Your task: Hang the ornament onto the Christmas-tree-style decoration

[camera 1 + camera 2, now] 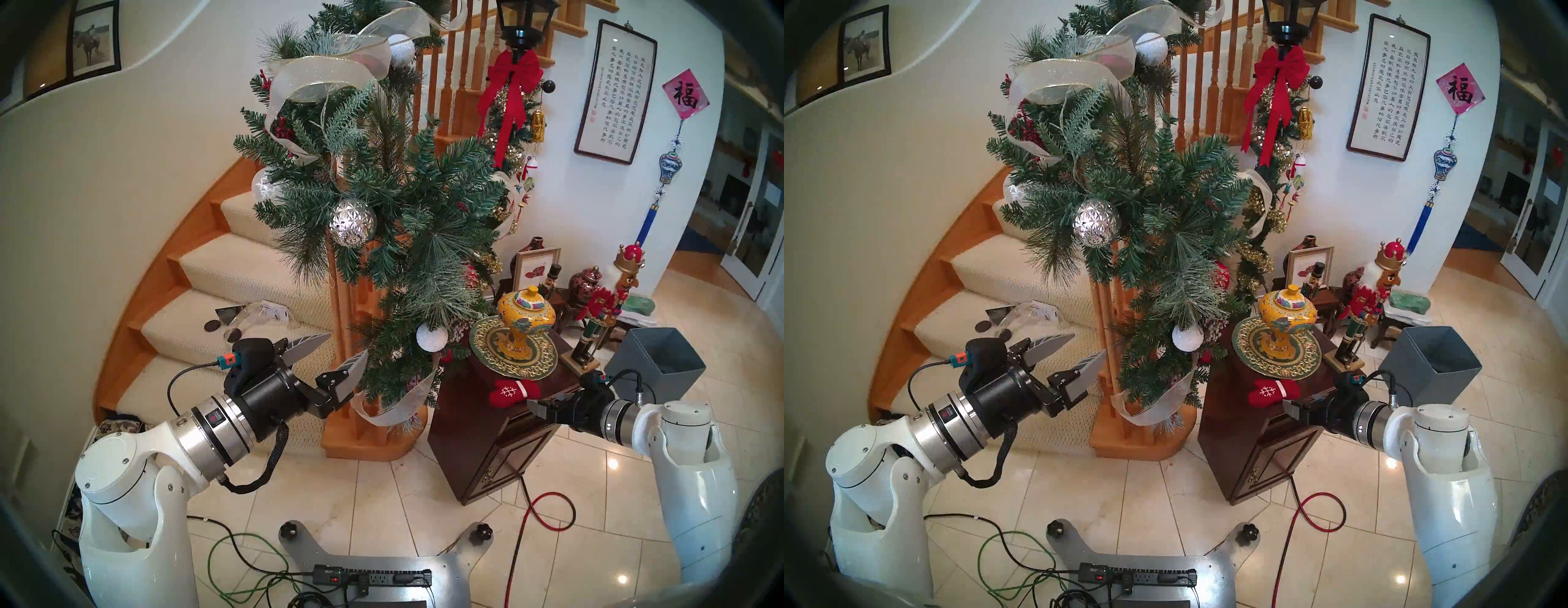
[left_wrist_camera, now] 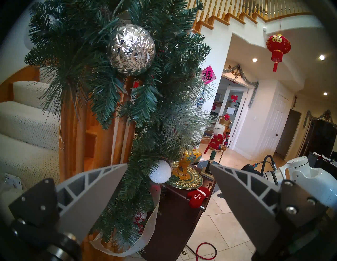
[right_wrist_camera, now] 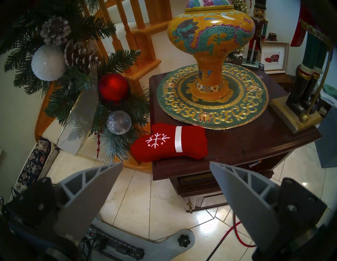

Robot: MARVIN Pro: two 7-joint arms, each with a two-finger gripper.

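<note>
Both grippers fill the lower frame of the head view: the left gripper [image 1: 329, 354], lower left, has its jaws spread wide and empty, pointing level toward the garland [image 1: 382, 204], the big green mass in the upper middle. The right gripper [image 3: 166, 165], lower right in the head view, also has its jaws released, holding nothing.

Below the garland's tail stands a dark wooden cabinet [image 1: 488, 446]; its tabletop carries a yellow vase [image 1: 526, 318] on a round green mat [image 1: 513, 352].

Smallest is the red mitten [image 3: 169, 144], lying flat at the tabletop's near front edge, its fingertip end just overhanging. In the right wrist view it sits just above and between that gripper's open jaws, apart from them, long axis running left to right across the frame, white band [image 3: 178, 139] toward the right. The right arm looks clearly nearer, so the pickup probably falls to it; jaws spanning the mitten's short width would suit.
</note>
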